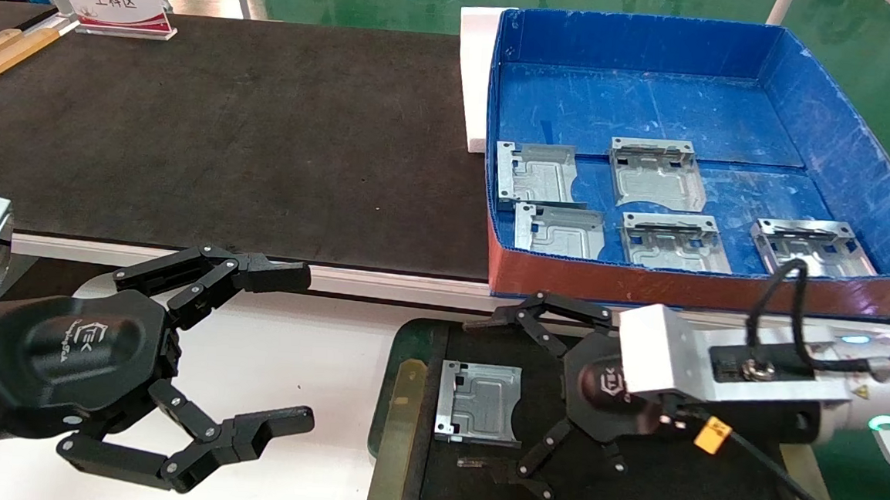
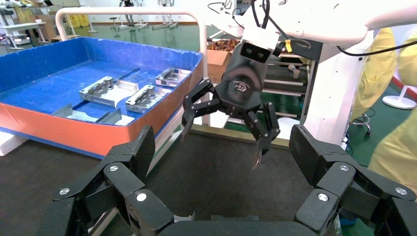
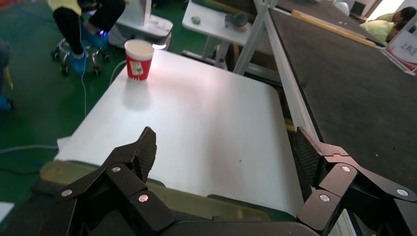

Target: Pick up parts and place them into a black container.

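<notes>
Silver part point(image 1: 479, 413) in black container point(image 1: 677, 496)

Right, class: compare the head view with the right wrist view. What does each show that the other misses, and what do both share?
Only the head view shows the blue box holding five parts, one part lying in the black container, and the open left end effector.

Only the right wrist view shows a red paper cup on the white table.

Both show the open right end effector, empty, and the black mat.
</notes>
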Controlling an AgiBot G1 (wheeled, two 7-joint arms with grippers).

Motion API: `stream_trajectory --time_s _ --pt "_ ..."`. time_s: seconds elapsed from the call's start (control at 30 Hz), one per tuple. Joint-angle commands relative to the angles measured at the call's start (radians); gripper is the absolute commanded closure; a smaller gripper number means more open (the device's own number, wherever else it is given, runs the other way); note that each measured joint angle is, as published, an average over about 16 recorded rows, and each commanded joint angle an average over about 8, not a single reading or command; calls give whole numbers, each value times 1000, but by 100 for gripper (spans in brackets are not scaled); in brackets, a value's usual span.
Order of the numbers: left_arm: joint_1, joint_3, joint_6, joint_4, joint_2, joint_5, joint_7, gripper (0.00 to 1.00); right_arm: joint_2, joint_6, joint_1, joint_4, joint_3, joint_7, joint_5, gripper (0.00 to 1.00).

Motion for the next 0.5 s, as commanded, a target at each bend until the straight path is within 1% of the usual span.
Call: stream_trajectory --time_s 0.03,0.5 --pt "0 0 0 0 0 0 0 0 11 4 -18 22 22 23 7 0" --pt "0 0 0 0 0 0 0 0 87 29 -142 179 178 186 59 0"
